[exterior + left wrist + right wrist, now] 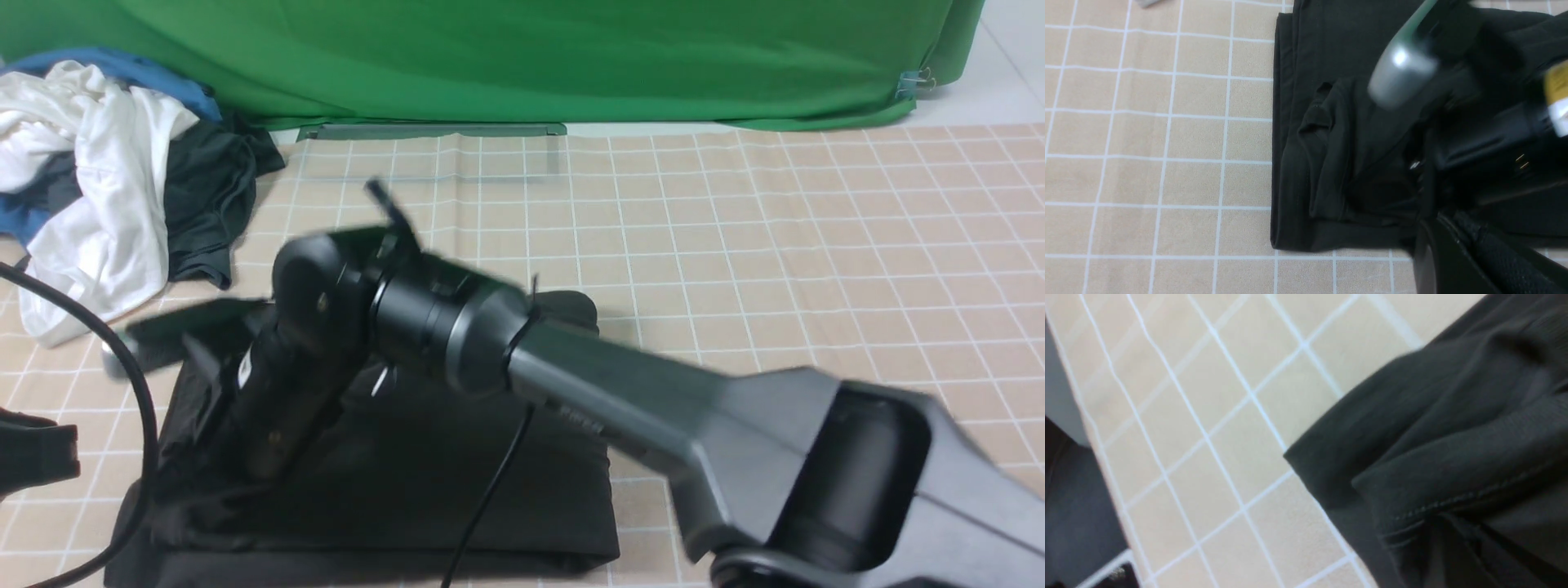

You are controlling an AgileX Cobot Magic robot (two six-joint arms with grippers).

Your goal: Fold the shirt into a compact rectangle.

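Note:
The black-olive shirt (457, 490) lies folded into a thick block at the front left of the checked table; its layered edges also show in the left wrist view (1339, 163). My right arm reaches across it from the right, blurred. Its gripper (261, 457) points down onto the shirt's left part. In the right wrist view the shirt's stitched hem (1453, 428) bunches into the jaws, so my right gripper (1437, 539) is shut on the shirt. My left gripper (1433, 228) is shut, its tip in the air to the left of the shirt; it holds nothing.
A pile of white, blue and dark clothes (98, 180) lies at the back left. A green backdrop (531, 57) hangs behind the beige checked tablecloth (775, 245). A black cable (147, 425) loops by the shirt's left side, next to my left arm (33, 457).

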